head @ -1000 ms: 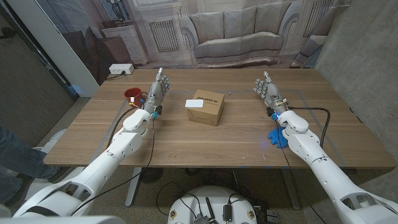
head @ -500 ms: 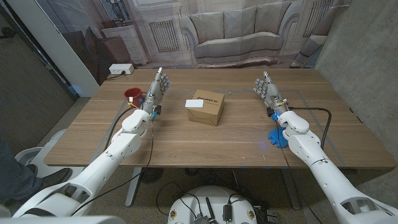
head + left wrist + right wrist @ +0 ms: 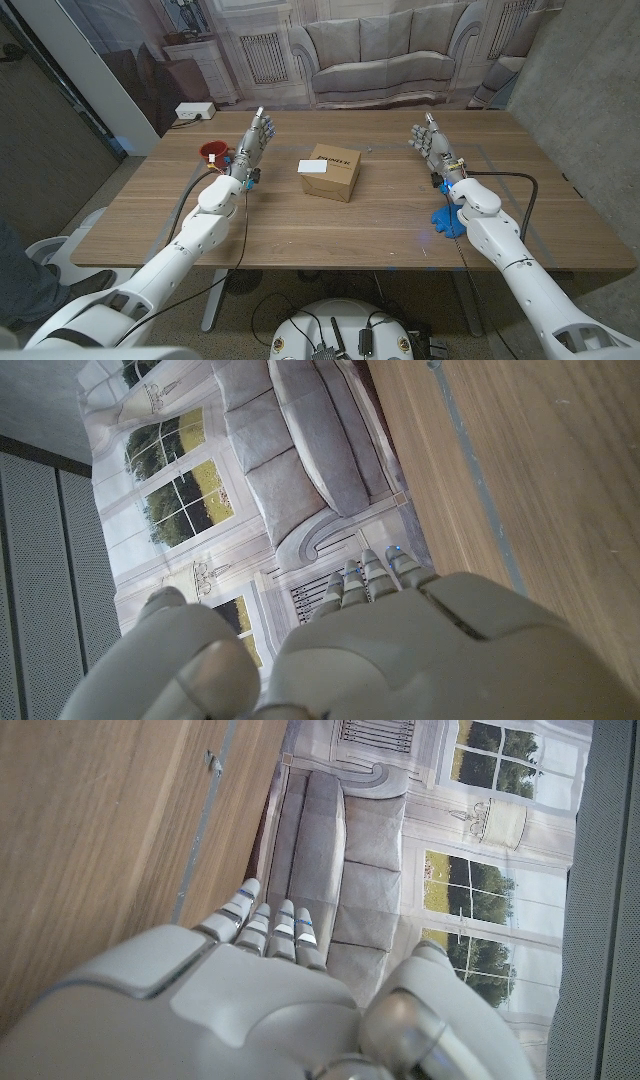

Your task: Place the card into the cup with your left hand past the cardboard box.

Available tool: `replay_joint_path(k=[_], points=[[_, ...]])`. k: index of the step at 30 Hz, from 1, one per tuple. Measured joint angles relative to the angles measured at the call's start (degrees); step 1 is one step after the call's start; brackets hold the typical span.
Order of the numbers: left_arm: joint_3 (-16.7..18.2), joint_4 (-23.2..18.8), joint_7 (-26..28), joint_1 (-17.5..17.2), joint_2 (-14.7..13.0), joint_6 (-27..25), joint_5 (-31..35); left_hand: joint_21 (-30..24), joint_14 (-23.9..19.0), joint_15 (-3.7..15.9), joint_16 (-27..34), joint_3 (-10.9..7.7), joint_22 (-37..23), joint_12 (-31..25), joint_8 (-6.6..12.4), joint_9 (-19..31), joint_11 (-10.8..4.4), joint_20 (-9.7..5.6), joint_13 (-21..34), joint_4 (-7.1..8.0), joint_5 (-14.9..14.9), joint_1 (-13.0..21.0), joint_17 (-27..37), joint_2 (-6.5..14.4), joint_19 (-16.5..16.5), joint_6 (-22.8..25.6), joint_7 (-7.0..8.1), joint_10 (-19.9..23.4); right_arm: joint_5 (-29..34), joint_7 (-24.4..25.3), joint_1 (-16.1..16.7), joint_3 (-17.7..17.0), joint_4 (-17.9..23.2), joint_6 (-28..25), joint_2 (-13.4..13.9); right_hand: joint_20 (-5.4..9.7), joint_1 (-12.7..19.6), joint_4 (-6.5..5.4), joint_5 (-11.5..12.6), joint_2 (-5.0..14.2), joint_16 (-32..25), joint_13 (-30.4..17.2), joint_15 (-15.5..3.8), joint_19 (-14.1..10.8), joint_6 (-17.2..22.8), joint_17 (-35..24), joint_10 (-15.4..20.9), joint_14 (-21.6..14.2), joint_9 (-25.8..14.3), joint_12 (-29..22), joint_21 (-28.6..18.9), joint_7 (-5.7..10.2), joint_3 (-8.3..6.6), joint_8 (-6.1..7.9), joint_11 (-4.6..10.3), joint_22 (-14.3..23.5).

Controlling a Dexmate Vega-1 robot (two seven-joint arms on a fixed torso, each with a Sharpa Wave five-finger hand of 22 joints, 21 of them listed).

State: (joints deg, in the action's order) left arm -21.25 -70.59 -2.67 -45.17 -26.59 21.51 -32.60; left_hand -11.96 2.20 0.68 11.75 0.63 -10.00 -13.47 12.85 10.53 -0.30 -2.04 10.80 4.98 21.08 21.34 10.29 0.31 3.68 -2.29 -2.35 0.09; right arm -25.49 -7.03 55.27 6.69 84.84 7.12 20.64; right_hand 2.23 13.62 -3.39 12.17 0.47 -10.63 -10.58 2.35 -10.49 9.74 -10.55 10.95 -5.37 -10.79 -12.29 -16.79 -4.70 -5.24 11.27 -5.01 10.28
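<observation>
A white card (image 3: 315,167) lies on top of the brown cardboard box (image 3: 335,173) at the middle of the table. A red cup (image 3: 212,151) stands at the far left, just left of my left hand (image 3: 252,144). That hand stands upright with its fingers straight and holds nothing; its back (image 3: 400,650) shows in the left wrist view. My right hand (image 3: 430,142) stands upright at the right of the box, fingers apart and empty; its back (image 3: 240,990) shows in the right wrist view.
A blue object (image 3: 446,218) lies by my right forearm near the table's right side. A black cable (image 3: 515,185) runs across the table there. A person's leg (image 3: 25,280) shows at the picture's left edge, beside the table (image 3: 330,225).
Both hands and the card stay where they were. The person at the left edge is still partly in the picture.
</observation>
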Motion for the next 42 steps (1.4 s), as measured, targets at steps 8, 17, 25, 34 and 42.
replay_joint_path(k=[8, 17, 25, 34, 42], points=[[-0.7, 4.5, -1.4, 2.1, 2.1, 3.4, 1.1, 0.0, -0.7, 0.23, 0.0, -0.24, 0.0, -0.3, 0.45, 0.0, -0.09, -0.01, 0.0, -0.24, 0.0, 0.4, 0.0, 0.4, -0.6, 0.9, 0.29, 1.1, 0.0, 0.0, 0.7, -0.4, 1.0, 0.3, 0.2, 0.0, 0.0, 0.0, 0.0, 0.0, 0.0, 0.0, 0.0, 0.0, 0.0, 0.0, 0.0, 0.0, 0.0, 0.0, 0.2, 0.0, 0.0, 0.0, 0.0, 0.0], [-1.0, 8.0, -3.1, 3.5, 3.7, 6.6, 1.5, 0.0, -1.2, 0.36, 0.0, -0.31, 0.0, -0.3, 0.45, 0.0, -0.33, -0.01, 0.0, -0.63, 0.0, 1.0, 0.0, 0.6, -1.0, 1.5, 0.42, 1.5, -0.3, 0.2, 0.9, -0.6, 1.3, 0.5, 0.1, 0.0, 0.0, 0.0, 0.0, 0.0, 0.0, 0.0, 0.23, 0.0, 0.0, 0.0, 0.0, -0.2, 0.0, 0.0, 0.2, 0.0, 0.0, 0.0, 0.0, 0.0], [-0.7, 8.1, -3.3, 3.0, 3.1, 8.6, 2.0, 0.0, -2.5, 0.48, 0.0, -1.28, 0.0, -0.3, 0.68, 0.0, -0.92, -0.01, 0.0, -1.6, 0.3, 3.5, 0.0, 1.9, -1.4, 3.1, 0.86, 3.2, 0.1, 1.8, 1.4, -0.3, 2.7, 0.1, -0.2, 0.0, 0.2, 0.0, 0.0, 0.16, 0.0, 0.0, -0.1, 0.0, 0.0, 0.0, 0.3, -0.5, 0.0, 0.0, 0.5, 0.0, 0.0, 0.0, 0.32, 0.0], [0.0, 7.6, -3.5, 2.3, 1.6, 9.6, 2.5, 0.0, -3.9, 1.19, 0.0, -2.32, 0.0, -0.3, 0.89, 0.0, -1.12, -0.01, 0.0, -3.12, 0.3, 6.9, -0.2, 3.1, -1.4, 4.5, 1.01, 4.4, 0.8, 4.4, 2.6, 0.1, 4.4, -0.4, -0.9, 0.0, 0.2, 0.0, 0.0, 0.16, 0.0, 0.0, -0.1, 0.0, 0.0, 0.0, 0.5, -0.5, 0.0, 0.0, 0.5, 0.0, 0.0, 0.0, 0.11, 0.0], [0.7, 6.8, -2.8, 1.3, 0.1, 10.4, 3.3, 0.4, -5.0, 1.26, 0.0, -2.94, 0.0, -0.3, 0.88, 0.0, -1.84, -0.01, 0.0, -4.21, 0.3, 9.1, -0.2, 3.5, -1.4, 6.4, 1.82, 5.7, 1.3, 6.3, 3.7, 0.6, 5.9, -0.7, -1.2, 0.0, 0.2, 0.0, 0.0, 0.16, 0.0, 0.0, -0.1, 0.0, 0.2, 0.0, 0.5, -0.5, 0.0, 0.0, 0.8, 0.2, 0.0, 0.0, 0.11, 0.0]])
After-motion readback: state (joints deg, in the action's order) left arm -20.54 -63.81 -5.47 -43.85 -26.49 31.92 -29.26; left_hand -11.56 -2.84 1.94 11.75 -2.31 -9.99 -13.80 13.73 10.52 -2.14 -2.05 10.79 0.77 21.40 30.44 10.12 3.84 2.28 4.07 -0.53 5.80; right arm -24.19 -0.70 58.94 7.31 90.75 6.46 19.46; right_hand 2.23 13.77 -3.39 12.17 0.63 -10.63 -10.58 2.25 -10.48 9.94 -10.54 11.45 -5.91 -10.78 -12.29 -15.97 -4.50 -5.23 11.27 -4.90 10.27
